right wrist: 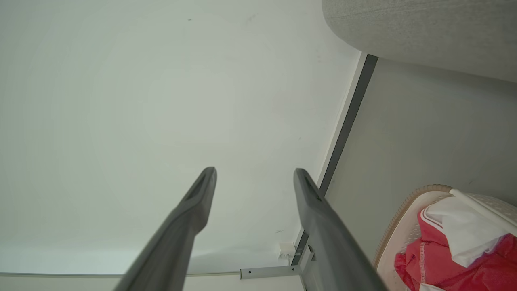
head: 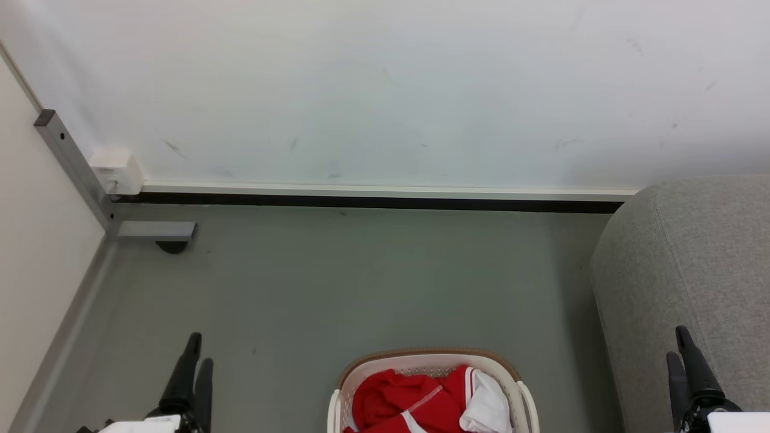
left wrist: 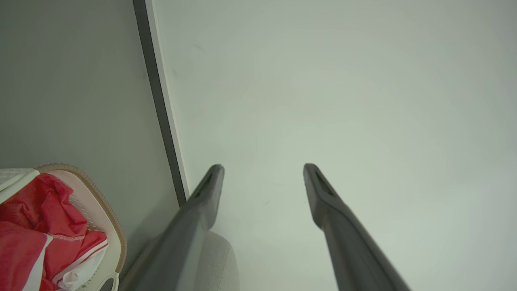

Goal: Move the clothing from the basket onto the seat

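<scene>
the basket (head: 430, 356) stands on the floor (head: 361, 282) at its near edge, about midway across, with the clothing (head: 409, 400) piled inside. the seat (head: 686, 270) stands right of the basket, apart from it, its far end by the wall (head: 385, 90). a frame leg (head: 72, 162) stands in the floor's far left corner, a small box (head: 116, 170) just beside it. the left gripper (head: 201, 349) hangs left of the basket, the right gripper (head: 677, 343) right of it, by the seat.

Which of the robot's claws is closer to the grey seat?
Right. The right gripper shows against the seat; the left gripper is past the basket, over the floor.
</scene>
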